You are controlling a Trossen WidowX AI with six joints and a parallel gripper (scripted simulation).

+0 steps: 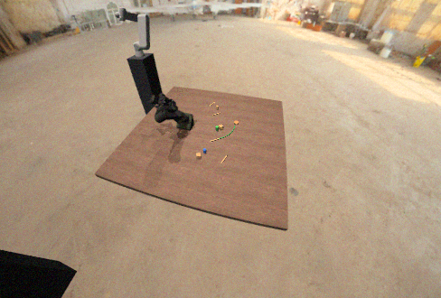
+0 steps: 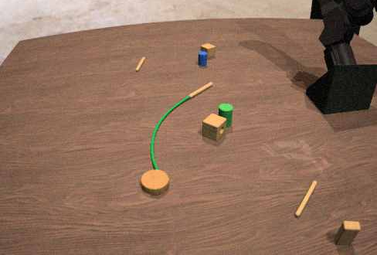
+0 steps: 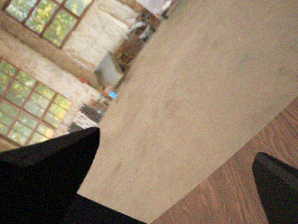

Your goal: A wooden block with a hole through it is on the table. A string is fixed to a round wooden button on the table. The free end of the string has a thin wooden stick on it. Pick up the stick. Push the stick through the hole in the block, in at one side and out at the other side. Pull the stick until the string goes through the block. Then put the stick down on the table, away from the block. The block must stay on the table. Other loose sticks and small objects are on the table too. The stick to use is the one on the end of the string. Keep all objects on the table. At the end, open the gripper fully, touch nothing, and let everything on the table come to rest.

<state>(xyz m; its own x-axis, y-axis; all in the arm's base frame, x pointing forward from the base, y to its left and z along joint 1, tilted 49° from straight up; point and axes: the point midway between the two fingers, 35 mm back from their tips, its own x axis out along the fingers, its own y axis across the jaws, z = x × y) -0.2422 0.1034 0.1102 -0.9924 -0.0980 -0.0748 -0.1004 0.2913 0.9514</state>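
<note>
The wooden block [image 1: 221,126] [image 2: 213,127] stands on the table, its round hole showing on the right side in the exterior view. The round button [image 1: 236,122] [image 2: 154,181] lies flat. The green string [image 1: 231,134] [image 2: 153,138] curves from it to the thin stick [image 1: 214,140] [image 2: 201,90], which lies on the table beyond the block in the exterior view. My gripper [image 2: 332,92] [image 3: 177,148] is open and empty, its fingers wide apart in the wrist view. It is well to the right of the block and stick in the exterior view, touching none of them.
A green cylinder [image 1: 217,128] [image 2: 226,113] stands close beside the block. A blue cylinder [image 1: 204,151] [image 2: 202,59] stands by a wooden cube [image 1: 198,154] [image 2: 208,50]. Loose sticks [image 1: 224,159] [image 2: 140,64] [image 2: 306,198] lie apart. A small upright block [image 1: 217,107] [image 2: 348,232] stands at the front right in the exterior view.
</note>
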